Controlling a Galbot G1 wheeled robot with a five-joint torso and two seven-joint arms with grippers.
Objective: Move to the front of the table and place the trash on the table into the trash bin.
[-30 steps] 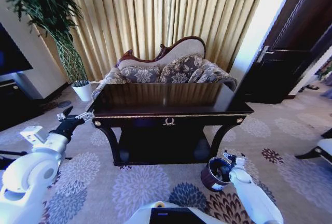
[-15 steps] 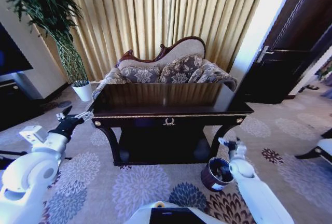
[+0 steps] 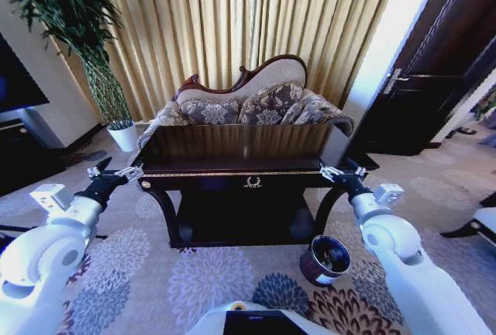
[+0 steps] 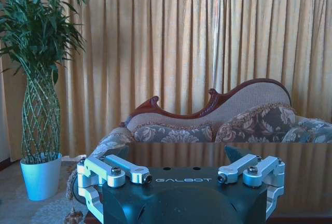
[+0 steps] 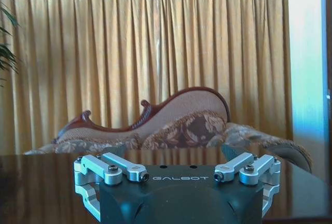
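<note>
Since a sec ago our right arm has come up from over the trash bin (image 3: 325,260) to tabletop height; the right gripper (image 3: 342,170) now hovers at the table's (image 3: 248,153) front right corner, fingers spread, nothing btwn them. Our left gripper (image 3: 113,172) sits where it was, just off the front left corner, fingers also spread and empty. Wrist views agree: left gripper (image 4: 183,175) and right gripper (image 5: 178,173) both show wide gaps, glossy top stretching ahead w/ sofa (image 3: 248,102) behind. Bin stands upright on the carpet by the table's right front leg, below the right arm. Inside we see something dark w/ pale bits, can't tell what exactly.
</note>
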